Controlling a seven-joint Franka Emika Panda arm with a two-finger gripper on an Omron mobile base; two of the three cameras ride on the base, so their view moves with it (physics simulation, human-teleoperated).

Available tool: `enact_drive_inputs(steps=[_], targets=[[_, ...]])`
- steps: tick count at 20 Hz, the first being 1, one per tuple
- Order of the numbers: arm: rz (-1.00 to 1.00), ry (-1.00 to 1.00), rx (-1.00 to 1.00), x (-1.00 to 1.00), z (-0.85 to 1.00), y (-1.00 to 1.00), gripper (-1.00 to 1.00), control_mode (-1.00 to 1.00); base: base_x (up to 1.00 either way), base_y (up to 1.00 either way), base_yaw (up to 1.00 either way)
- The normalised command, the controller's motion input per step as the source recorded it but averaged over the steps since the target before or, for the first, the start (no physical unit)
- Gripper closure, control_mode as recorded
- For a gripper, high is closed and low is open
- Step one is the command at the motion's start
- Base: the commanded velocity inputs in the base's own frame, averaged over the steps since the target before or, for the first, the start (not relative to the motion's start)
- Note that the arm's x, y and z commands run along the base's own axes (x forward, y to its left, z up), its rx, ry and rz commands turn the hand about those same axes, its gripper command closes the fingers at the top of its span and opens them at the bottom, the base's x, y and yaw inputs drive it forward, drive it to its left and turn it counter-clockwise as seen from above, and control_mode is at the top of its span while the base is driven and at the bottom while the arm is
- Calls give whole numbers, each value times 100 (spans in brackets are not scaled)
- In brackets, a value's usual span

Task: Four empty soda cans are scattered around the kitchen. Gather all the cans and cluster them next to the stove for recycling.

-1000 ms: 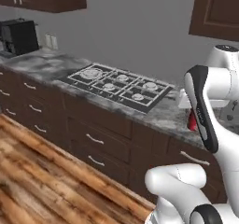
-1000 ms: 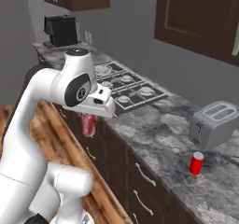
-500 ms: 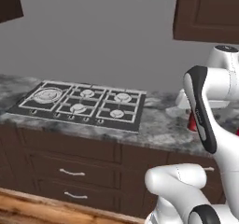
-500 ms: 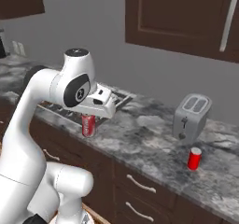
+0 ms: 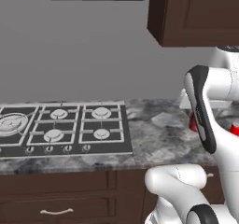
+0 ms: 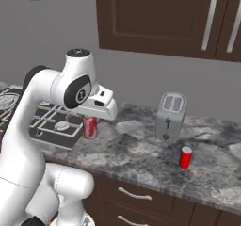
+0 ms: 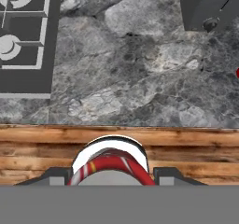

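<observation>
My gripper (image 6: pixel 89 125) is shut on a red soda can (image 6: pixel 89 128) and holds it in the air near the right end of the stove (image 6: pixel 44 121). In the hand view the can's silver-rimmed top (image 7: pixel 112 164) sits between the fingertips (image 7: pixel 170 175), with the counter's front edge just beyond it. The stove (image 5: pixel 60 129) is a dark cooktop with pale burners, lying left of the can. A second red soda can (image 6: pixel 185 157) stands upright on the counter, in front of the toaster. In the left base view my arm hides most of the held can (image 5: pixel 192 123).
A silver slot toaster (image 6: pixel 170 117) stands at the back of the grey marbled counter (image 6: pixel 132 149), and its base shows in the hand view (image 7: pixel 210 6). Dark wall cabinets (image 6: pixel 164 18) hang above. Drawers (image 5: pixel 56 204) run below the counter, over a wood floor (image 7: pixel 37 148).
The base has driven and turned, so both base views have swung across the kitchen and the stove now lies further left. The can stays in my gripper throughout.
</observation>
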Motion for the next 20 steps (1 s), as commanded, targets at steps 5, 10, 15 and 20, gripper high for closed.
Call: enact_drive_inputs(steps=[5, 10, 15, 20], targets=[[0, 0, 0, 0, 0, 0, 100, 100, 41, 30, -32], [0, 0, 0, 0, 0, 0, 100, 100, 1, 46, -12], [0, 0, 0, 0, 0, 0, 100, 100, 22, 17, -19], [0, 0, 0, 0, 0, 0, 100, 100, 32, 20, -21]])
